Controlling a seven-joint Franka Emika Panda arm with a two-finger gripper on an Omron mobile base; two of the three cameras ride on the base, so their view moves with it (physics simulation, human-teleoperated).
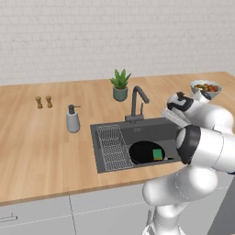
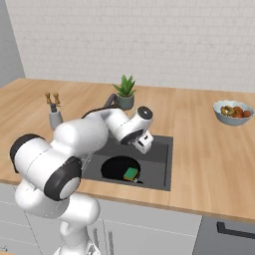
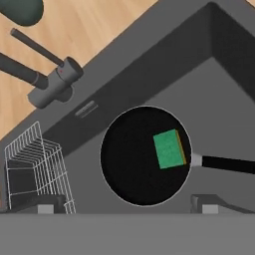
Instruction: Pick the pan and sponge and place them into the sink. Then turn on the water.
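Note:
The black pan (image 3: pixel 132 164) lies on the floor of the dark grey sink (image 3: pixel 149 74), its handle (image 3: pixel 229 164) pointing away from the wire rack (image 3: pixel 35 164). On the pan rests the green sponge (image 3: pixel 168 149), yellow side toward the handle. Both base views show the pan (image 1: pixel 143 153) (image 2: pixel 117 168) and sponge (image 1: pixel 158 153) (image 2: pixel 131 174) in the sink (image 1: pixel 137 133) (image 2: pixel 159 167). My gripper (image 3: pixel 128 206) (image 2: pixel 145 147) hangs open above the basin, looking down, with nothing between its fingertips (image 3: pixel 47 206). The faucet (image 1: pixel 136 103) (image 3: pixel 47 82) stands behind the basin; the water is out of view.
A potted plant (image 1: pixel 120 85) stands behind the faucet. A soap dispenser (image 1: pixel 72 119) and two small shakers (image 1: pixel 44 102) are on the counter to the left. A grey bowl of food (image 2: pixel 233 112) sits at the right.

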